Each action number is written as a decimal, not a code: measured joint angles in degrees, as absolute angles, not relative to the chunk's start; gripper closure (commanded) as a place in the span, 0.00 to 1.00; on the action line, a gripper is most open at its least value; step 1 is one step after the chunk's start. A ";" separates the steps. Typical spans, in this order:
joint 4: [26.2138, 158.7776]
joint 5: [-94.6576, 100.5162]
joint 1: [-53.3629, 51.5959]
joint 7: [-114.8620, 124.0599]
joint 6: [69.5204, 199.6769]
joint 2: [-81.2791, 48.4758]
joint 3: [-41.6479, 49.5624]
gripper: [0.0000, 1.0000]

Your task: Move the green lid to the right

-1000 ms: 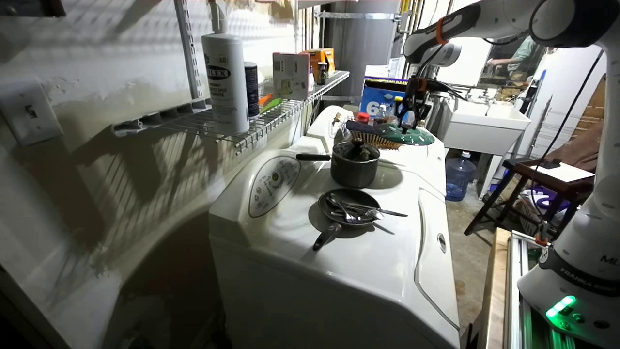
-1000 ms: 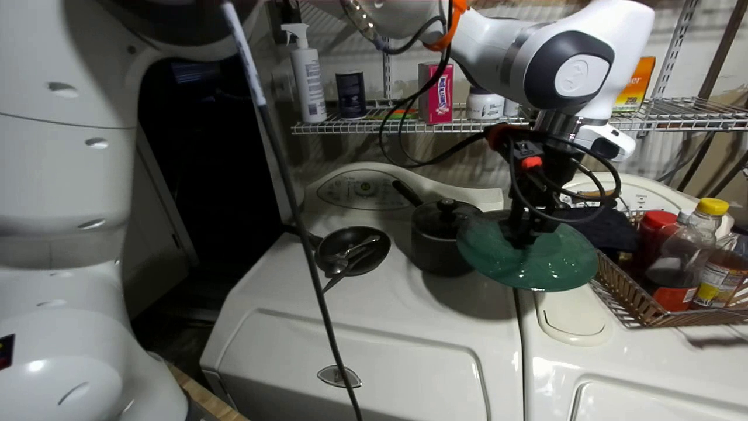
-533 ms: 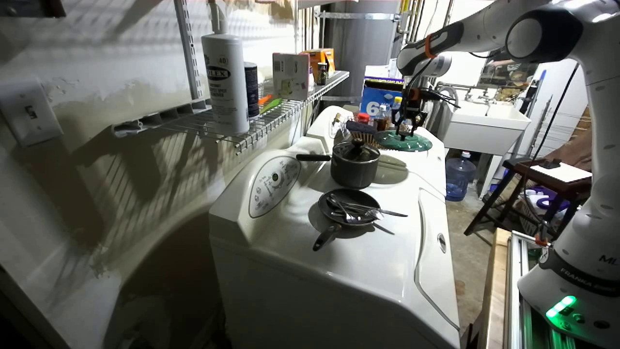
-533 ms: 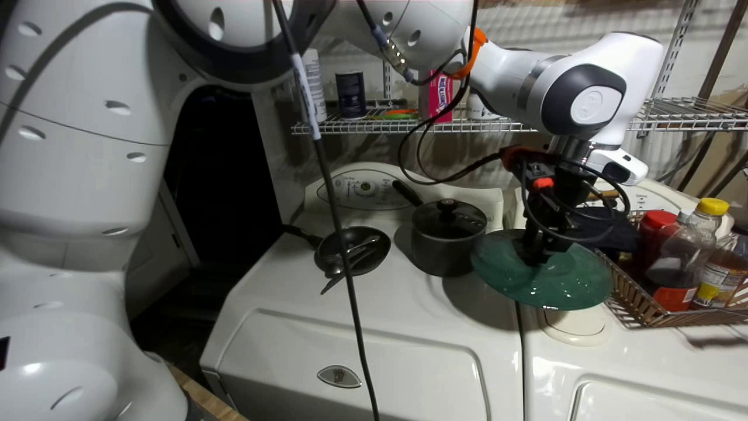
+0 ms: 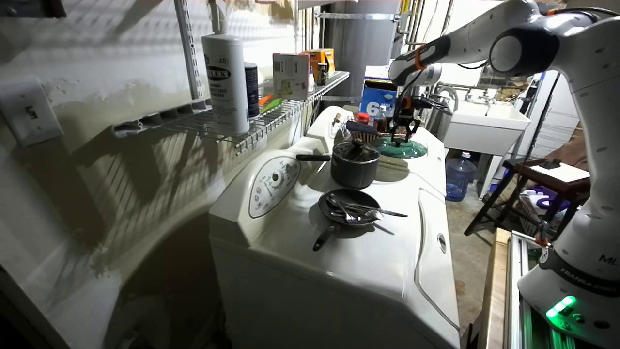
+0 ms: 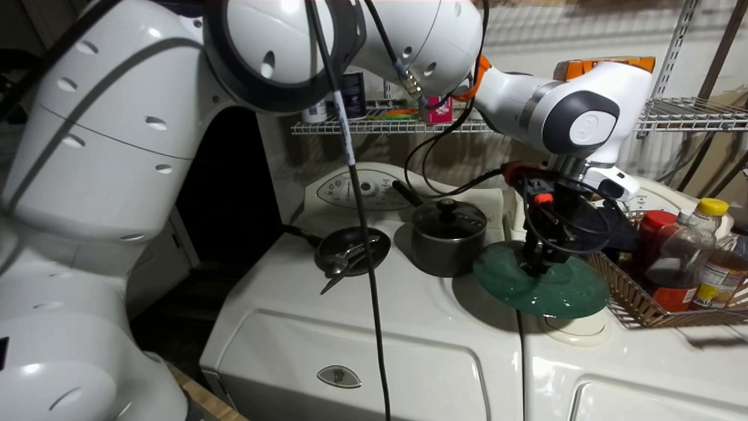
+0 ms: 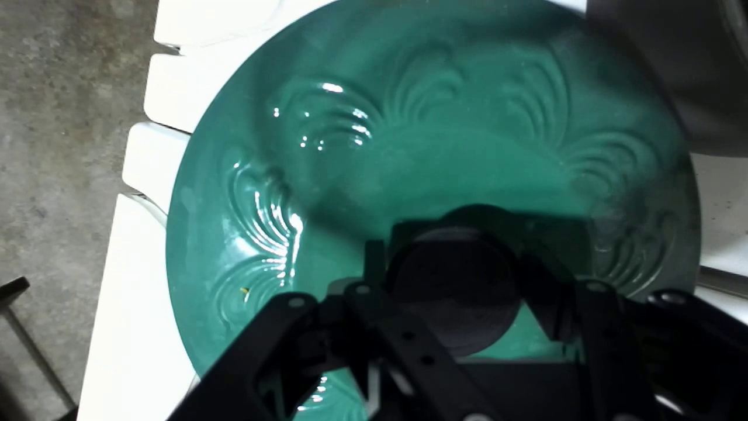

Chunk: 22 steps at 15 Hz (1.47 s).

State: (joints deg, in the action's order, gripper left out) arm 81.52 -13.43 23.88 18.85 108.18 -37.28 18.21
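Note:
The green lid point(image 6: 567, 292) is round and teal-green. It hangs nearly level above the white appliance tops, over the seam between them, with its shadow below and to the left. It also shows in an exterior view point(image 5: 409, 150) beyond the pot. My gripper point(image 6: 536, 266) points down at the lid's centre and is shut on its black knob. In the wrist view the lid point(image 7: 444, 164) fills most of the picture. The dark knob point(image 7: 459, 304) sits between the fingers point(image 7: 374, 260) of my gripper point(image 7: 456, 280). How high the lid is above the surface is hard to tell.
A black pot point(image 6: 447, 251) with a glass lid stands just left of the green lid. A dark skillet point(image 6: 374, 260) with cutlery lies further left. A wire basket point(image 6: 625, 292) with bottles stands close on the right. A wire shelf point(image 6: 689, 124) runs along the wall.
My gripper has lowered with the green lid in its grasp. The lid has also moved slightly sideways.

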 measured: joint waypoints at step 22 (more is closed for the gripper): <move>70.26 -13.43 24.60 19.20 115.03 -51.07 15.69 0.66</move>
